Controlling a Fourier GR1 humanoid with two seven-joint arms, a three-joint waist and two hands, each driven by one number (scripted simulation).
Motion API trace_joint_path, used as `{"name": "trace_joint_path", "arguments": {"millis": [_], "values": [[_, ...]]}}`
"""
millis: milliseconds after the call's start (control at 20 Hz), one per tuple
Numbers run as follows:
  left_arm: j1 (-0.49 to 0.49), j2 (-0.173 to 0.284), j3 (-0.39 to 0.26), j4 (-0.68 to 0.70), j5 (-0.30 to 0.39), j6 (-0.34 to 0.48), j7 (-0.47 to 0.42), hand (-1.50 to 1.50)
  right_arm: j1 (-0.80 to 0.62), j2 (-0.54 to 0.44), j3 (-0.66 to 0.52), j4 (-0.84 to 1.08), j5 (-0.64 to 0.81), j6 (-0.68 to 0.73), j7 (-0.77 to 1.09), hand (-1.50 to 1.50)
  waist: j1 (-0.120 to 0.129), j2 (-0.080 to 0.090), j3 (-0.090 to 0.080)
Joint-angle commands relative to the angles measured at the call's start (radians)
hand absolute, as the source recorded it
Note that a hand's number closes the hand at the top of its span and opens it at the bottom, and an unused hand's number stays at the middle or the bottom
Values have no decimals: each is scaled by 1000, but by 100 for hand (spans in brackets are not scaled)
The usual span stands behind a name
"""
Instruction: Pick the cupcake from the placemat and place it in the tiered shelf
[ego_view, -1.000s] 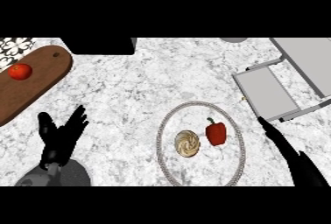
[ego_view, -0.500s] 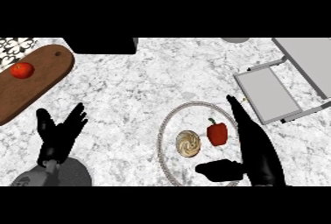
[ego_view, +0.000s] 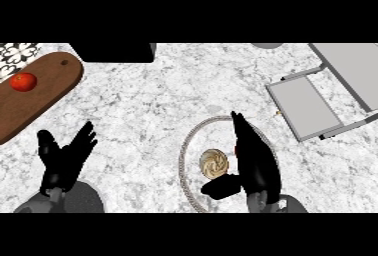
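Worktop: white marbled stone.
On it: wooden board at left, round placemat, grey tiered shelf at right.

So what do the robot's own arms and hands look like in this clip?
Both hands are matte black, with slim fingers and a thumb: the left hand and the right hand. Each joins a rounded grey forearm at the view's lower edge. No cables, markings or sleeves show.
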Motion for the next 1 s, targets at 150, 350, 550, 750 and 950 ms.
{"name": "trace_joint_path", "arguments": {"millis": [150,350,550,750,950], "values": [[-12,-24,10,21,-23,10,5,0,33,73,50,56,96,9,167,-150,-8,0,0],[31,-24,11,-21,-31,1,-14,0,82,72,56,85,172,13,136,-150,-7,-2,1],[7,-18,38,-6,-33,-9,11,0,60,75,41,115,170,1,123,-150,-6,-1,1],[8,-59,11,-47,-44,11,48,0,-1,75,88,202,143,-87,164,-150,0,-1,1],[-31,-8,57,-13,-34,-43,50,0,0,75,80,271,159,-109,134,-150,-1,0,1]]}}
